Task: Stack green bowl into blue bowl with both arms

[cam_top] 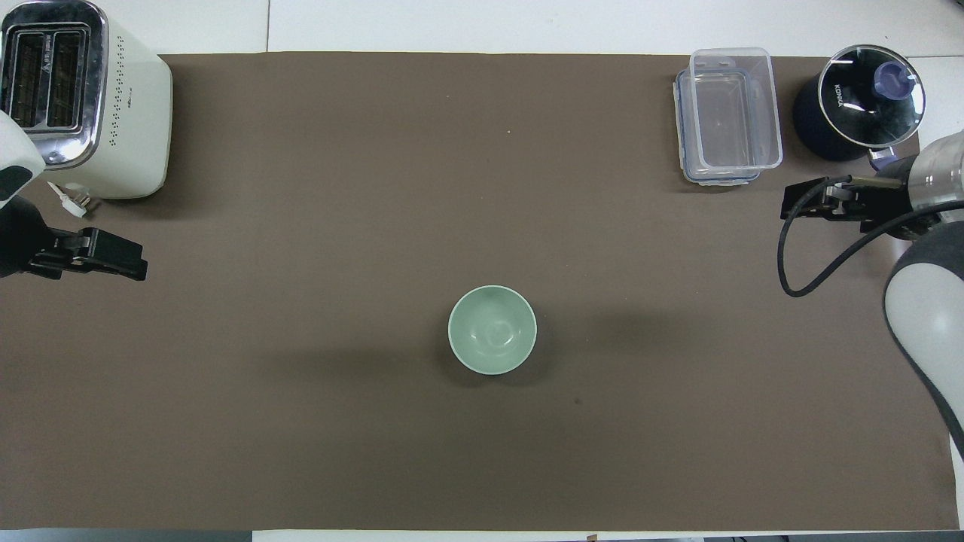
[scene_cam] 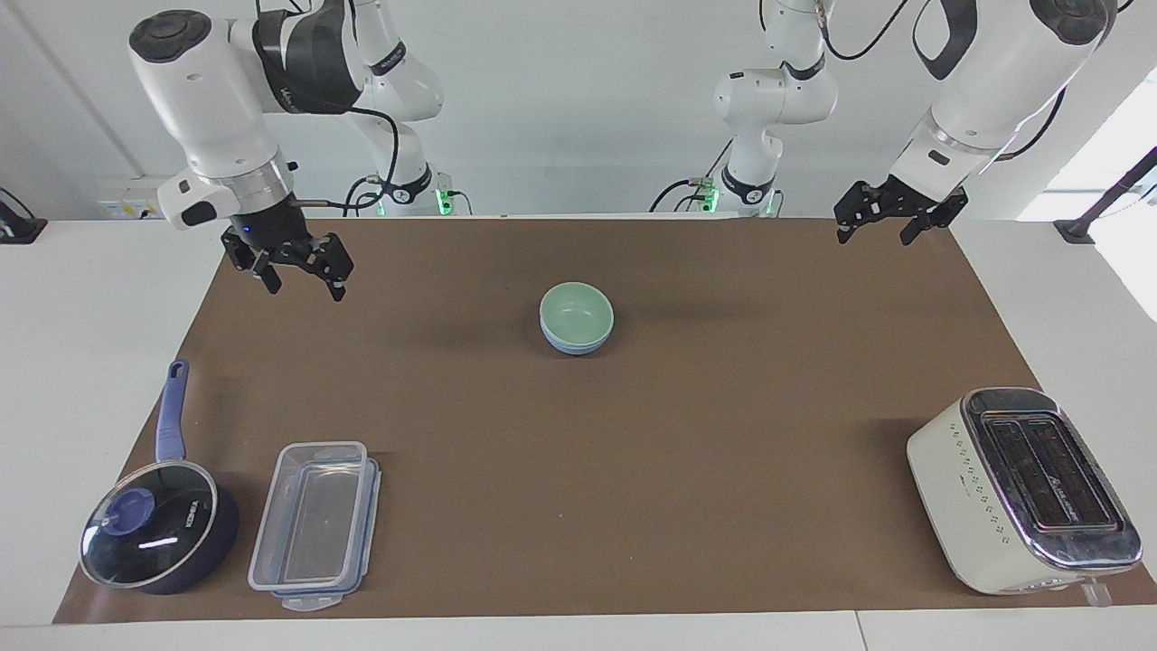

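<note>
Two bowls: green bowl (scene_cam: 577, 310) nested in blue bowl (scene_cam: 573, 344), mid-mat. Two grippers raised at mat (scene_cam: 633, 470) ends: right gripper (scene_cam: 302, 274) and left gripper (scene_cam: 875, 227), both spread, empty.

Both views are bright and evenly lit from above, with soft, diffuse shadows. The green bowl (scene_cam: 576, 312) casts a faint smear of shadow on the brown mat (scene_cam: 687, 470), and the toaster (scene_cam: 1021, 488) darkens the mat just beside it. A white streak of glare crosses the saucepan's glass lid (scene_cam: 147, 535) (its knob stays readable). Strong daylight washes out the facing view's edge above the toaster. Focus is sharp throughout; straight edges show no obvious bending.
</note>
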`<control>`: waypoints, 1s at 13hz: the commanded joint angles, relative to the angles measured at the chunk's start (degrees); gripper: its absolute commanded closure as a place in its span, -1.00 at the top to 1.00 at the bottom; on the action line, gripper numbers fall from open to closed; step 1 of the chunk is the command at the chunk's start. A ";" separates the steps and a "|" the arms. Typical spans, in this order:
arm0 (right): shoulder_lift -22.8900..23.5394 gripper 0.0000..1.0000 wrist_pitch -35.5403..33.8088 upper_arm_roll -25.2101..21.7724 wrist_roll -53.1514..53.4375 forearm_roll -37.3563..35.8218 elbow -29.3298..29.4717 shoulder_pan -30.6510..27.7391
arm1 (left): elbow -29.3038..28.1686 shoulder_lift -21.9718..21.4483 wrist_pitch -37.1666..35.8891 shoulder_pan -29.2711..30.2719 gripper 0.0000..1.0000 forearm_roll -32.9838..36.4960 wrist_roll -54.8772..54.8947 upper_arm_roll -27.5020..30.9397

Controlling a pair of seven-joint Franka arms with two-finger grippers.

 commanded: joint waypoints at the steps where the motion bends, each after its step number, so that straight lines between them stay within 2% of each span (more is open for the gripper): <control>1: 2.52 1.00 -5.68 0.76 -1.06 -1.38 6.57 -0.38 | -0.37 -0.72 0.17 0.59 1.00 0.85 0.53 -0.30; 5: 3.75 1.00 -12.37 0.84 -1.41 -1.65 11.41 0.15 | -0.37 -0.72 0.17 0.68 1.00 0.85 0.53 -0.30; 9: 1.21 1.00 -12.64 1.02 -1.41 -1.47 9.31 0.06 | -0.37 -0.72 0.17 0.59 1.00 0.85 0.53 -0.30; 13: 0.68 1.00 -15.10 0.93 -1.93 -1.64 9.57 0.32 | -0.37 -0.72 0.17 0.59 1.00 0.85 0.53 -0.30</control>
